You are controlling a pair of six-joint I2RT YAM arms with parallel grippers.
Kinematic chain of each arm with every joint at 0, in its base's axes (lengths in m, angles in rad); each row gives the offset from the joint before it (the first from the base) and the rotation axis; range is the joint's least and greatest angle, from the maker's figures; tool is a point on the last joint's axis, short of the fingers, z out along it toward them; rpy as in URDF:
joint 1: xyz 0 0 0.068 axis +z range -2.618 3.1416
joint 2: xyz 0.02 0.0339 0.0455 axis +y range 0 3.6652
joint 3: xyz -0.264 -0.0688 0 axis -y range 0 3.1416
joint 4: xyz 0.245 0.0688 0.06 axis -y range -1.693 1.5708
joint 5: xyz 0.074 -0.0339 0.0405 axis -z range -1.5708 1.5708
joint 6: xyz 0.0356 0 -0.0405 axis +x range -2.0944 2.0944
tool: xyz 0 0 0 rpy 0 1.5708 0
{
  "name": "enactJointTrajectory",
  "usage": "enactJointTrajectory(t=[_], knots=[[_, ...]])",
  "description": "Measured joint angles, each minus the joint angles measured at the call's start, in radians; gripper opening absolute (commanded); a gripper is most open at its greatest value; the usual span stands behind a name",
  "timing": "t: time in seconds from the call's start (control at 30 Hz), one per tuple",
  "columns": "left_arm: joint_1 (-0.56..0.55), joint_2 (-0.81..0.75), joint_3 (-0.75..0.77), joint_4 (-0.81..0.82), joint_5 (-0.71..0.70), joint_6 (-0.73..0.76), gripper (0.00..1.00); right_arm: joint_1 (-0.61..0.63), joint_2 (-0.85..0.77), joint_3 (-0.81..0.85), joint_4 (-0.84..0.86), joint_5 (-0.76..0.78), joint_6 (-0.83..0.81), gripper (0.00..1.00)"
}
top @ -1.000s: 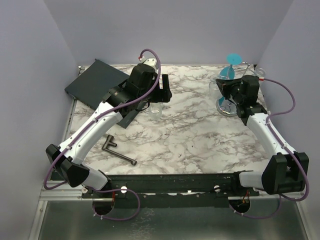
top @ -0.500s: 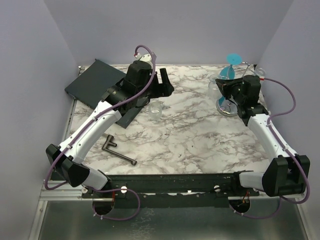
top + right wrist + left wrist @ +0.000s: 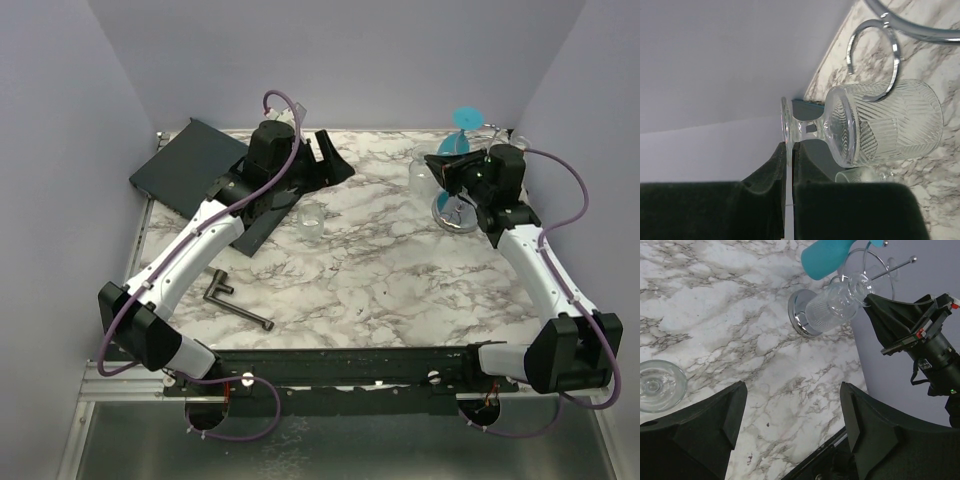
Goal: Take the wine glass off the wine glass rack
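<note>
The wine glass rack's round chrome base (image 3: pixel 452 212) stands at the back right, and also shows in the left wrist view (image 3: pixel 801 315). A teal glass (image 3: pixel 463 125) hangs on it. My right gripper (image 3: pixel 441 165) is shut on the foot (image 3: pixel 785 125) of a clear ribbed wine glass (image 3: pixel 890 125). It holds the glass on its side above the base, next to a wire loop (image 3: pixel 874 55). I cannot tell whether glass and loop touch. My left gripper (image 3: pixel 322 158) is open and empty, raised over the back middle of the table.
A second clear glass (image 3: pixel 310 218) stands upright on the marble left of centre and shows in the left wrist view (image 3: pixel 657 385). A dark flat tray (image 3: pixel 185 165) lies at the back left. A T-shaped metal tool (image 3: pixel 235 300) lies near the front left. Purple walls are close behind the rack.
My left gripper has lifted away from the standing glass, up and toward the back. My right gripper has risen slightly with the clear glass in it.
</note>
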Motion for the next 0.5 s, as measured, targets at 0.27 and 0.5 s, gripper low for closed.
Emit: enactJointTrajectory(t=[0.27,0.5], knots=[[0.061,0.019,-0.044,0.160,0.118,-0.099,0.85,0.000,0.000,0.089,0.006,-0.089,0.047,0.00],[0.086,0.038,-0.107,0.362,0.214,-0.201,0.88,0.000,0.010,0.151,0.031,-0.184,0.125,0.00]])
